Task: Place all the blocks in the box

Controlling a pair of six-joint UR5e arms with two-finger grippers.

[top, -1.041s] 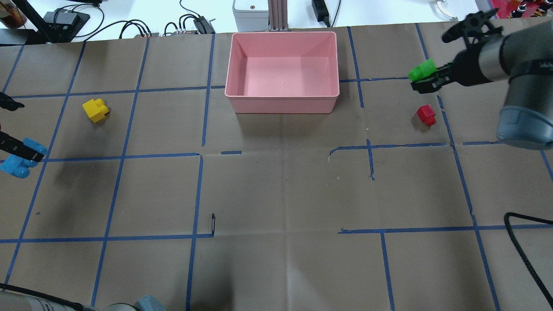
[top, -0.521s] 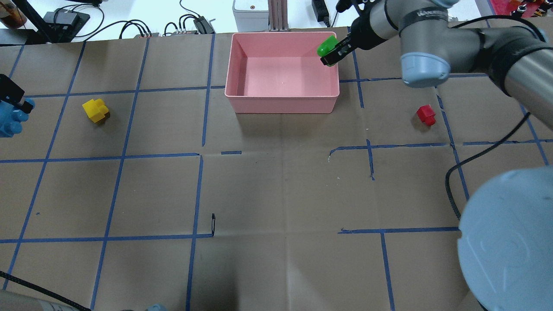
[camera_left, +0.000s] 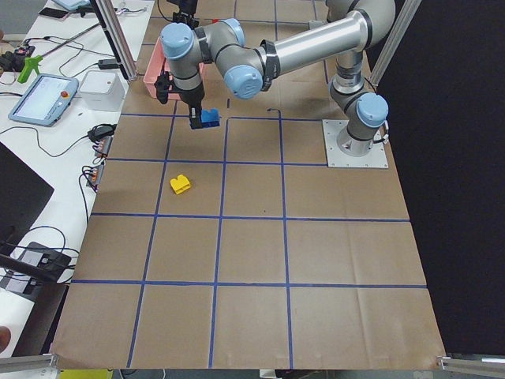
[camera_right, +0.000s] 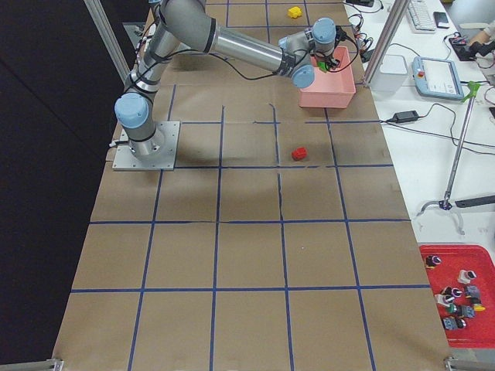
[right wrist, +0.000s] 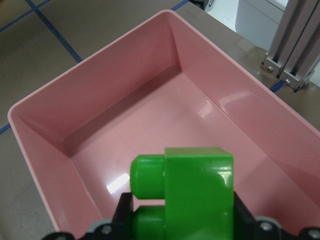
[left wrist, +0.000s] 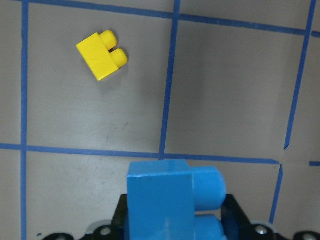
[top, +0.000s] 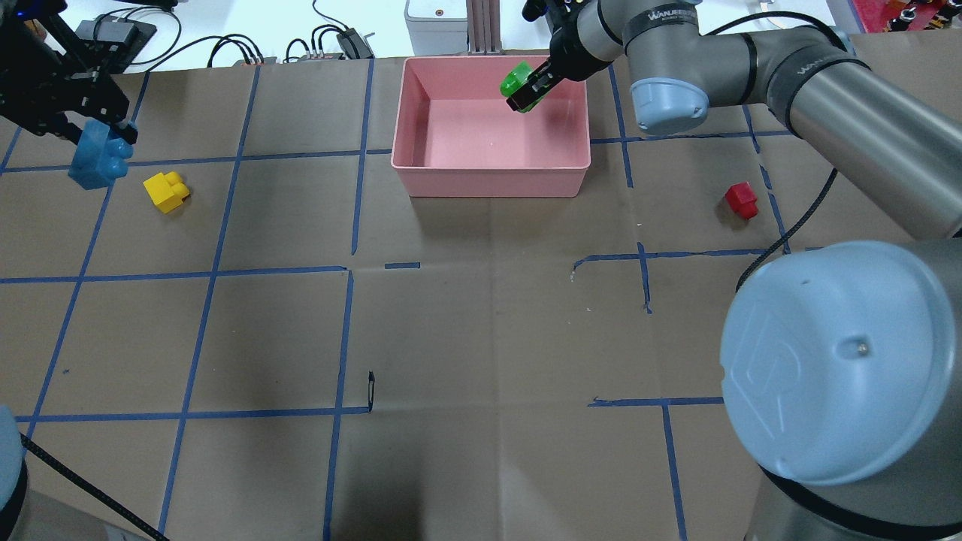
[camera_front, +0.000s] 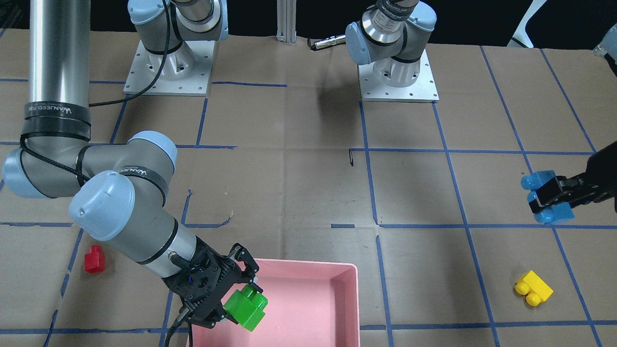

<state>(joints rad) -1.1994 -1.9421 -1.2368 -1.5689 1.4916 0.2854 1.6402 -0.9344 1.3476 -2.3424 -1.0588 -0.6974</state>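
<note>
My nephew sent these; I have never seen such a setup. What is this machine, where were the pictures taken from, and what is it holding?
Two robot arms are bolted to a paper-covered table. Four cameras look from above, from across, and from each table end; two more ride on the wrists. The right gripper holds a green block above the pink box. The left gripper holds a blue block in the air. A yellow block and a red block lie on the table.
</note>
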